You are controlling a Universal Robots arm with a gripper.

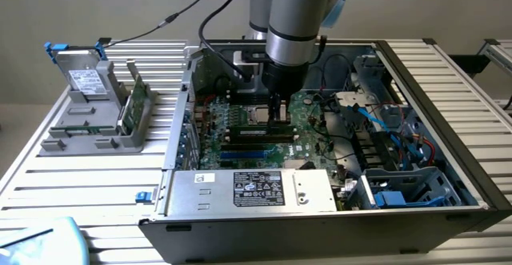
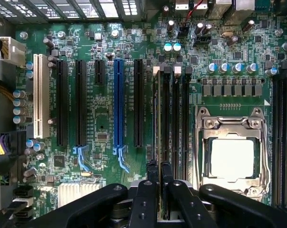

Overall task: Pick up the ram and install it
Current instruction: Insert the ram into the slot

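The ram [image 1: 254, 132] is a slim green stick with black chips, standing on edge across the motherboard [image 1: 240, 154] inside the open computer case. My gripper [image 1: 279, 120] comes straight down onto its upper edge. In the wrist view the ram [image 2: 156, 118] shows edge-on as a thin line, in line with the black memory slots [image 2: 174, 118] beside the processor socket [image 2: 231, 159]. The gripper [image 2: 158, 173] is shut on the ram, one black finger [image 2: 151, 175] on each side. Whether the stick is fully seated in its slot cannot be told.
A silver power supply [image 1: 252, 190] sits at the front of the case, and a blue-trimmed drive cage [image 1: 408, 187] and loose cables [image 1: 376, 115] are toward the exterior view's right. Outside the case, a grey rack [image 1: 96, 115] holds other boards. Expansion slots [image 2: 118, 102] lie beside the memory slots.
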